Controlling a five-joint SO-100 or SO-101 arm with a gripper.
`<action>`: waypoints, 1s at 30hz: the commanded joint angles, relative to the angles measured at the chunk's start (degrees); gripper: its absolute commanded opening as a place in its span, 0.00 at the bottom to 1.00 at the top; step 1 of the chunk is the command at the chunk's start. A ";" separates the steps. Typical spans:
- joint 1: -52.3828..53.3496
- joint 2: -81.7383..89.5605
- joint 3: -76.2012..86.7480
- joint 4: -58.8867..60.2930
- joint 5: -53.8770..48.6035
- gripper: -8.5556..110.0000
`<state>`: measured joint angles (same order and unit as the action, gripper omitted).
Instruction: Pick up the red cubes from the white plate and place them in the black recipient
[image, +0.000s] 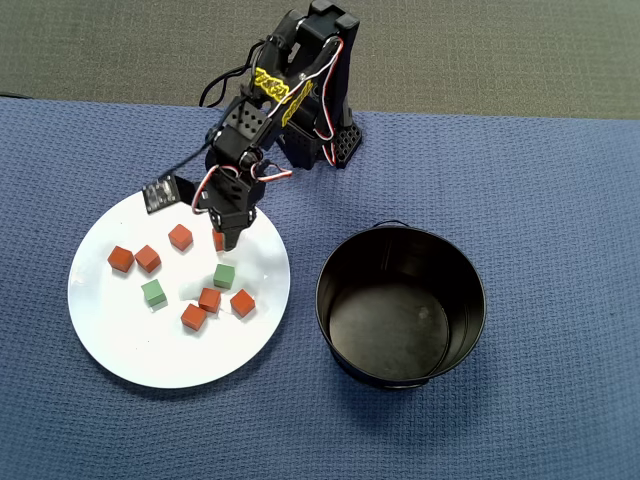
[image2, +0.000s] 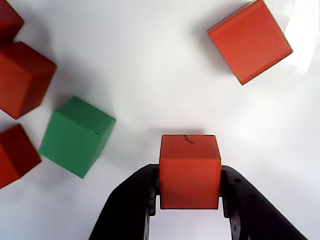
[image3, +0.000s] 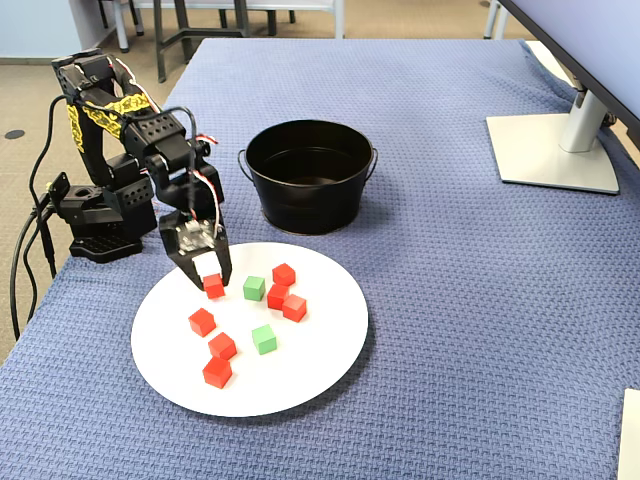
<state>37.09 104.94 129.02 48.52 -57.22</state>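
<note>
Wrist view, gripper (image2: 190, 192) pinching red cube (image2: 190, 170), half-hidden overhead

No text, label or number can be read anywhere (the arm's yellow-black tape is patterned only).

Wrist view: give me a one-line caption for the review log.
Gripper closed on a red cube on the white plate, with a green cube and more red cubes nearby.
</note>
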 joint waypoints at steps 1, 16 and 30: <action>-2.46 8.79 -7.03 3.87 8.88 0.07; -34.63 14.50 -41.84 27.07 40.78 0.07; -48.34 6.68 -39.38 27.95 39.20 0.46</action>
<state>-16.26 111.27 93.87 74.97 -14.77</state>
